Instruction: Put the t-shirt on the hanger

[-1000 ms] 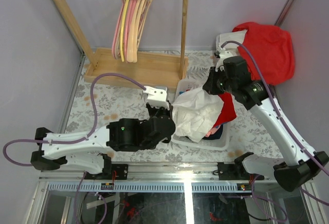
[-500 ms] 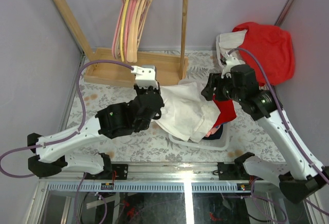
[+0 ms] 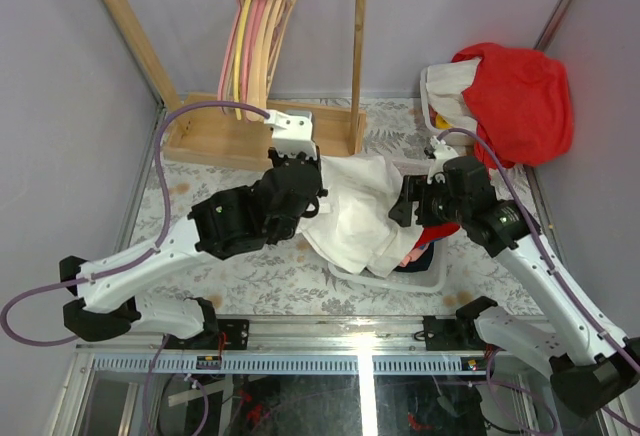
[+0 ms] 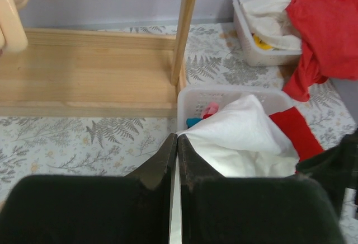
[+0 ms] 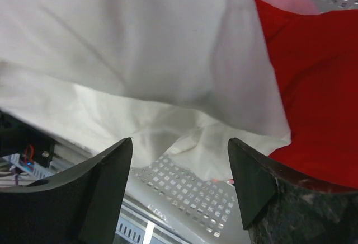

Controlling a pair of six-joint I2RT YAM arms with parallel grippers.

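— What are the fingers doing?
— The left gripper [image 4: 174, 143] is pinching shut on an edge of the t-shirt [image 3: 360, 211], and the cloth is trailing from it back over the white basket [image 3: 436, 278]. The right gripper [image 5: 176, 165] is hanging wide open just above the same cloth, gripping nothing.
— And the hanger?
— The hanger [image 3: 262, 66] is hanging on the wooden rack [image 3: 356, 56] among the other hangers [image 3: 232, 56], untouched. I'm only guessing which pale one is meant.
— How far along, then?
— Early, I'd say. The shirt is lying half out of the basket; spreading it, fetching the hanger and threading it in are all waiting.
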